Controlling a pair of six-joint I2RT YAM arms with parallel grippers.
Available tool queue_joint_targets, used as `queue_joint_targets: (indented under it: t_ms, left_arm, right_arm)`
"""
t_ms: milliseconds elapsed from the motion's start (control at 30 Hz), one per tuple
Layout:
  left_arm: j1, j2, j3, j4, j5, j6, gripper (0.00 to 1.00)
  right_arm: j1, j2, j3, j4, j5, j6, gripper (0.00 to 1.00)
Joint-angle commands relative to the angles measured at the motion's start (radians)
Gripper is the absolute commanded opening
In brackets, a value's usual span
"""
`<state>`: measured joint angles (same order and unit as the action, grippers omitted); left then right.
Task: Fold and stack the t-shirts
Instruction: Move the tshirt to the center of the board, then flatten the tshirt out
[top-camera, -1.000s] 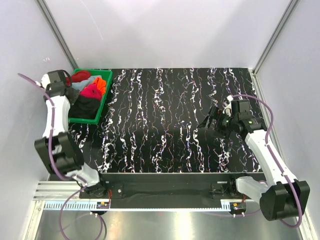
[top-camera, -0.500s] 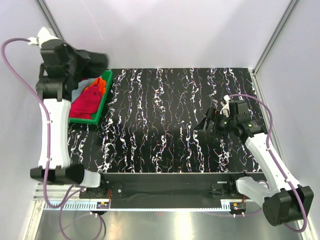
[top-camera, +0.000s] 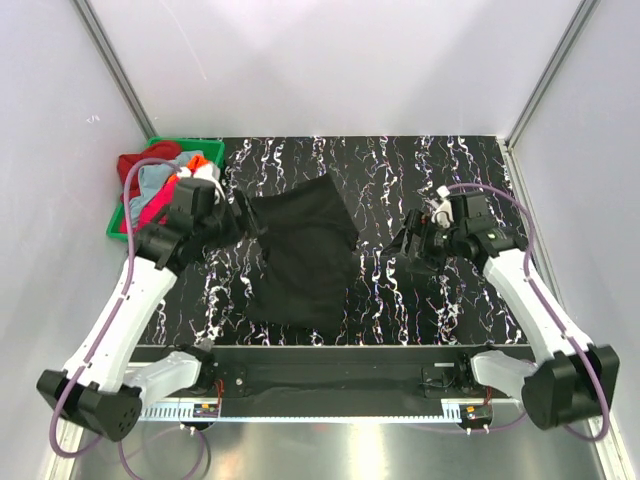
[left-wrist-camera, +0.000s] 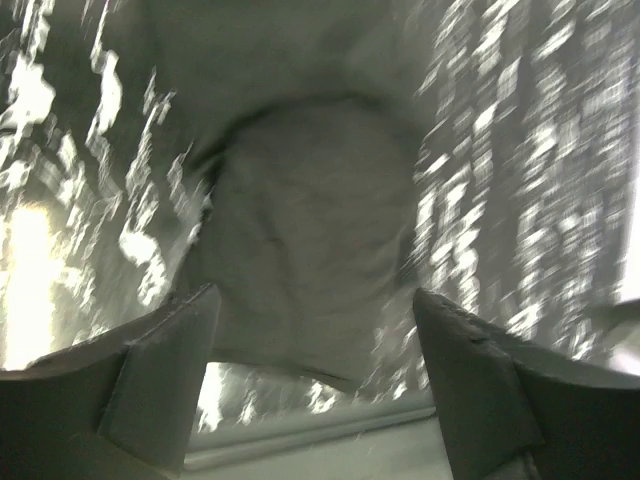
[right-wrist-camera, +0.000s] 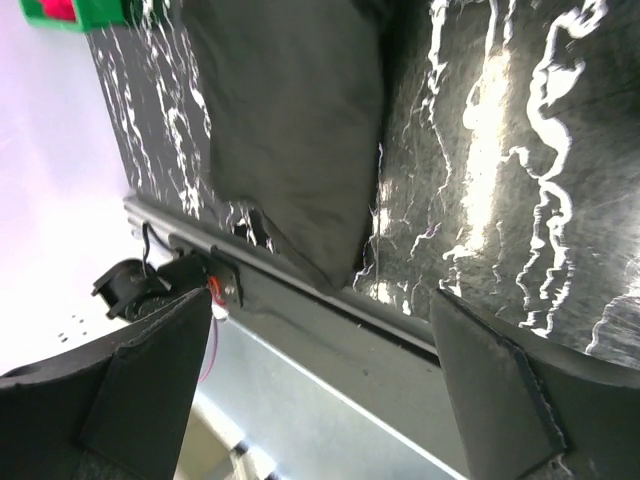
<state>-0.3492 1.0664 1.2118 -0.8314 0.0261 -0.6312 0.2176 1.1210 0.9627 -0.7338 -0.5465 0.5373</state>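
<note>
A black t-shirt (top-camera: 302, 252) lies loosely spread and crumpled on the marbled black table, left of centre. My left gripper (top-camera: 243, 222) hovers at the shirt's upper left edge. Its jaws stand wide open in the left wrist view (left-wrist-camera: 312, 300), with the black t-shirt (left-wrist-camera: 310, 220) beyond them and nothing between them. My right gripper (top-camera: 410, 245) is open to the right of the shirt, not touching it. The right wrist view (right-wrist-camera: 320, 300) shows the black t-shirt (right-wrist-camera: 290, 120) ahead of the empty jaws. Other t-shirts sit in the bin: red (top-camera: 140, 160), light blue (top-camera: 155, 182), orange (top-camera: 198, 162) and pink (top-camera: 155, 210).
The green bin (top-camera: 114, 226) stands at the table's far left, behind my left arm; a corner of the green bin (right-wrist-camera: 80, 12) shows in the right wrist view. The table's near edge rail (top-camera: 330, 352) runs just below the shirt's hem. White walls close in both sides.
My left arm swung from the bin over the table, brought the black t-shirt out and opened, so the shirt now lies on the table. My right gripper edged slightly left.
</note>
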Motion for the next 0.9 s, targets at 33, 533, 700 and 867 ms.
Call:
queue_joint_targets:
  t_ms: [33, 533, 700, 867]
  left_arm:
    - [0.001, -0.103, -0.078, -0.075, 0.034, 0.09, 0.94]
    - [0.032, 0.394, -0.231, 0.244, 0.188, 0.186, 0.93]
    - [0.024, 0.539, -0.224, 0.327, 0.285, 0.194, 0.88]
    - [0.016, 0.635, -0.209, 0.334, 0.331, 0.182, 0.66]
  right_arm:
    - [0.048, 0.13, 0.039, 0.079, -0.076, 0.021, 0.96]
    - [0.152, 0.744, 0.334, 0.225, 0.016, 0.039, 0.84]
    - [0.152, 0.816, 0.361, 0.221, 0.04, 0.01, 0.79]
    - [0.152, 0.879, 0.387, 0.218, 0.043, 0.01, 0.6]
